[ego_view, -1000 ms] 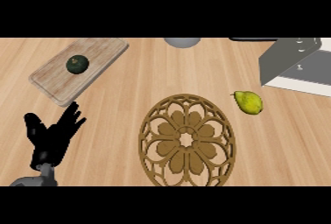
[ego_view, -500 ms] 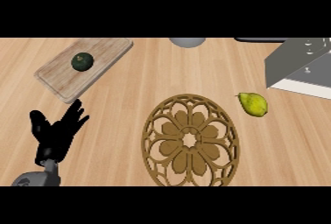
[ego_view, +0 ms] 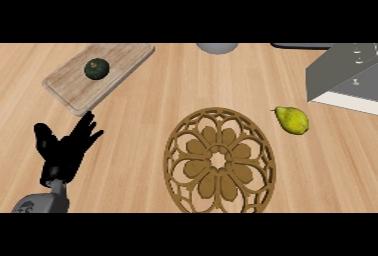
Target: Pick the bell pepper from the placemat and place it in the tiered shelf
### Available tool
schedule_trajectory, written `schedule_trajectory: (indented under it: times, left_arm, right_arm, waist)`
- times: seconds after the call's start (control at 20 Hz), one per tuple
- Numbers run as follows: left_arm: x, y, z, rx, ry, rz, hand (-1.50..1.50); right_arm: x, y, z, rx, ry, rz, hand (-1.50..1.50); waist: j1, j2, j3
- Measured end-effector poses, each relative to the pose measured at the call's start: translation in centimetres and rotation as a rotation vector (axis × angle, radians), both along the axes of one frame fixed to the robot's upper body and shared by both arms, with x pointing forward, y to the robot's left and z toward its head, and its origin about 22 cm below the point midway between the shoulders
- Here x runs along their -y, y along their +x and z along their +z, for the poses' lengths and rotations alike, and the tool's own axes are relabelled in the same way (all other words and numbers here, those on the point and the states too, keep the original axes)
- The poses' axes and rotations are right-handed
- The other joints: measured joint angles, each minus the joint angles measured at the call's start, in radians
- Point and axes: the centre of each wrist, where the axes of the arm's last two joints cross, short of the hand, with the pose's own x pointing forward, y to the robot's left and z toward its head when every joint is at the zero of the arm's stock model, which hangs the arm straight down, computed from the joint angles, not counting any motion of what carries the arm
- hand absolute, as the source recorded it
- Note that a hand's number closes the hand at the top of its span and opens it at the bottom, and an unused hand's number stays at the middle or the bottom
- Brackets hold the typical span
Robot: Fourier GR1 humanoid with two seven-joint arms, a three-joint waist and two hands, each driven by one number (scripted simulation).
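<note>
View is drifting slightly; bell pepper [ego_view: 291, 120] is lying on the surface just right of the placemat [ego_view: 220, 160], untouched. Left robot hand [ego_view: 65, 150] is resting spread; tiered shelf [ego_view: 345, 79] is waiting upper right.

Yellow-green bell pepper [ego_view: 292, 120] lies just beside the placemat [ego_view: 219, 161].

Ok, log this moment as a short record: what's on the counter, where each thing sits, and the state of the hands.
surface: wooden counter
placemat: round, openwork, brown, lower centre, nothing on it
yellow-green fruit: on bare counter, right of the placemat, apart from it
cutting board: upper left, carrying a dark green round item
shelf: grey metal, upper right edge
grey round object: top centre, cut off by the view
left hand: lower left, open, fingers spread, holding nothing
right hand: not in view
</note>
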Motion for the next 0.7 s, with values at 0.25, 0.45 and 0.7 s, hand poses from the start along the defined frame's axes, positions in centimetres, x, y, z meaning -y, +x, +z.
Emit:
schedule_trajectory:
  times: [0.25, 0.45, 0.7]
  left_arm:
    - [0.6, 0.1, 0.0, 0.001, 0.005, -0.009, 0.00]
    - [0.5, 0.3, 0.3, -0.012, -0.002, -0.012, 0.00]
    - [0.8, 0.0, 0.2, 0.002, -0.006, -0.017, 0.00]
  right_arm:
    - [0.7, 2.4, -1.6, -0.006, -0.027, -0.009, 1.50]
    - [0.9, 4.3, -2.5, 0.000, -0.029, -0.008, 1.50]
    - [1.1, 6.4, -3.8, 0.013, -0.040, -0.019, 1.50]
  waist:
    - [0.008, 0.002, 0.000]
    - [0.008, 0.002, 0.000]
    - [0.008, 0.003, 0.000]
